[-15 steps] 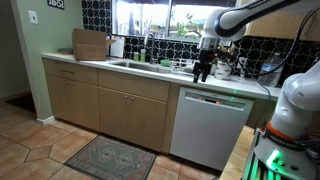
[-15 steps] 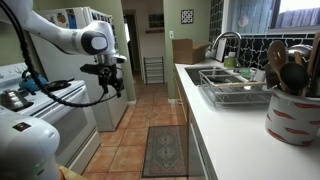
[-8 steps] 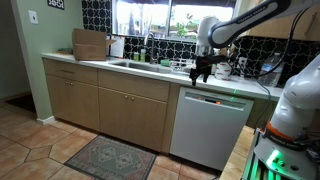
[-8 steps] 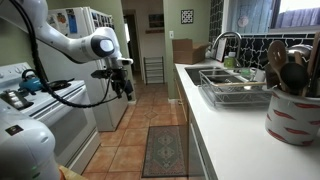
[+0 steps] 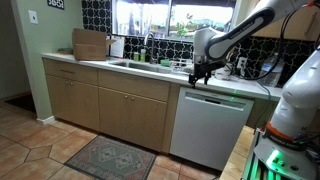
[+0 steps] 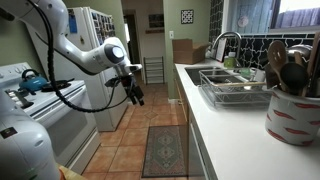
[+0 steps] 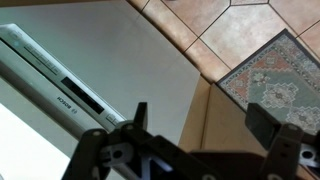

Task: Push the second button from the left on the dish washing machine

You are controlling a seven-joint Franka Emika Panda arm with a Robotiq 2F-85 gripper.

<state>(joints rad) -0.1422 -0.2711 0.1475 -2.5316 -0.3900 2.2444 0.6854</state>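
Note:
The dish washing machine [image 5: 210, 128] is a white front under the counter, with a narrow dark control strip [image 5: 216, 99] along its top edge. My gripper [image 5: 198, 76] hangs just above the counter edge, over the strip's left end. It also shows in mid-air over the kitchen floor in an exterior view [image 6: 136, 96]. In the wrist view the white front [image 7: 120, 55] and the strip [image 7: 62, 88] run diagonally beyond my gripper [image 7: 200, 125], whose two fingers are spread apart with nothing between them. The single buttons are too small to tell apart.
Tan cabinet doors [image 5: 120, 105] stand beside the machine, and one shows between the fingers [image 7: 215, 115]. A patterned rug [image 5: 100, 157] lies on the tile floor. A sink and dish rack [image 6: 235, 88], a utensil crock [image 6: 292, 95], a cardboard box [image 5: 90, 43] and a stove [image 6: 30, 95] are nearby.
The gripper has moved down and sideways toward the left end of the dish washing machine's top edge, nearer the counter. Its fingers stay open.

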